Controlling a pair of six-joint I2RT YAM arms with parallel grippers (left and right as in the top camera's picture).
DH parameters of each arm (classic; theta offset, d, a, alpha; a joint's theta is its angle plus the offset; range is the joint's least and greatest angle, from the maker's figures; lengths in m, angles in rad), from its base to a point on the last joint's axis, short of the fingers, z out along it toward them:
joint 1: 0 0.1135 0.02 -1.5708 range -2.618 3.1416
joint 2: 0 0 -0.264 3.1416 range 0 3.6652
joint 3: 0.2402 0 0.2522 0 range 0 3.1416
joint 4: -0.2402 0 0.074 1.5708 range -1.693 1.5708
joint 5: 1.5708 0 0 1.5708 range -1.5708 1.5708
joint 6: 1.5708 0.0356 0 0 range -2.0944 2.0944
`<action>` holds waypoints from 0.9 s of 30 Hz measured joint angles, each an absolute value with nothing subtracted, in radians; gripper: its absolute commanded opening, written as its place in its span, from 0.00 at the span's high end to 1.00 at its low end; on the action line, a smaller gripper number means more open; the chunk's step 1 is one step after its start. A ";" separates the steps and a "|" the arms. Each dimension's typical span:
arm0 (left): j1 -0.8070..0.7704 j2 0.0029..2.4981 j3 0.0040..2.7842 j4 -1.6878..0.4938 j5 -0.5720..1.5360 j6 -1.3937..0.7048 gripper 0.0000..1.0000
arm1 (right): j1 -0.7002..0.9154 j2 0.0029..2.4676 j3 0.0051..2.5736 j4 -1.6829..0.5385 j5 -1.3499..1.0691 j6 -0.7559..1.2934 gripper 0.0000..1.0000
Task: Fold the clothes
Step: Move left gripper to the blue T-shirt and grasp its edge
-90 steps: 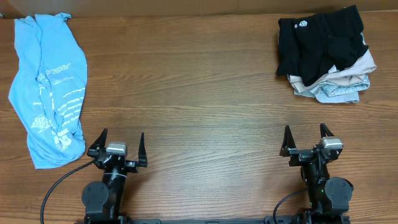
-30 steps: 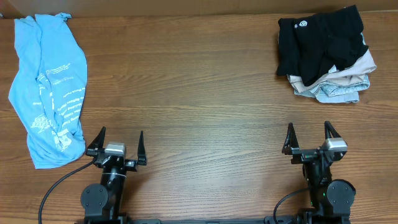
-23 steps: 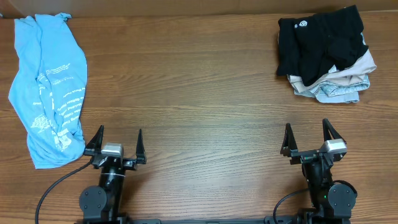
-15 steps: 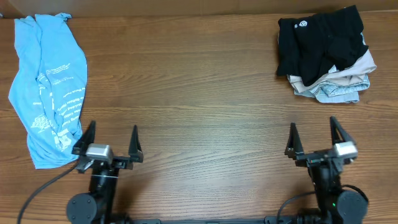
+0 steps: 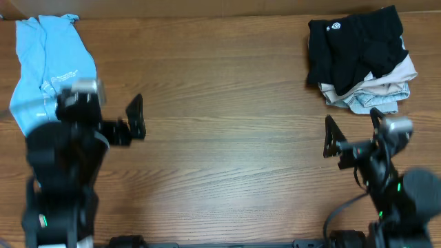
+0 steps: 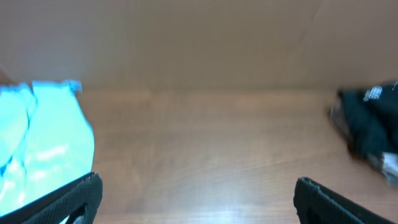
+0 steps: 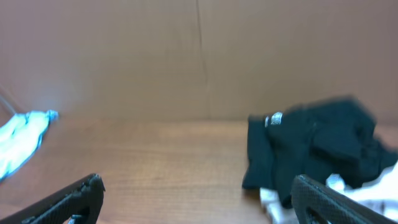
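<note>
The light blue T-shirt (image 5: 45, 62) lies crumpled at the far left of the table; its lower part is hidden under my left arm. It also shows in the left wrist view (image 6: 40, 146) and faintly in the right wrist view (image 7: 18, 140). My left gripper (image 5: 114, 122) is open and empty, raised above the table just right of the shirt. My right gripper (image 5: 351, 138) is open and empty, raised below the pile of garments at the far right.
A black garment with a small white logo (image 5: 355, 45) lies on top of folded beige and pale grey-blue garments (image 5: 375, 93) at the far right; it shows in the right wrist view (image 7: 311, 149). A brown wall (image 6: 199, 43) stands behind the wooden table (image 5: 220, 103).
Both arms have risen from the table's front edge and moved toward the back. The left arm now covers the lower part of the blue T-shirt. Both grippers stay open.
</note>
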State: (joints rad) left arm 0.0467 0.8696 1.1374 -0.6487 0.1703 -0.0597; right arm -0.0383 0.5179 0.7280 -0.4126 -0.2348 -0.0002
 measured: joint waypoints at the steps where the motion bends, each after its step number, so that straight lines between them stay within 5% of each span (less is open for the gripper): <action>1: 0.047 0.928 1.198 -0.693 0.171 -0.049 0.00 | -0.039 0.560 0.760 -0.435 -0.241 0.000 0.00; 14: 0.047 1.442 1.452 -0.934 0.171 0.004 0.00 | -0.038 1.023 0.931 -0.586 -0.410 0.073 0.00; 27: 0.102 1.631 1.454 -1.050 -0.010 -0.020 0.00 | -0.038 1.137 0.931 -0.622 -0.602 0.104 0.04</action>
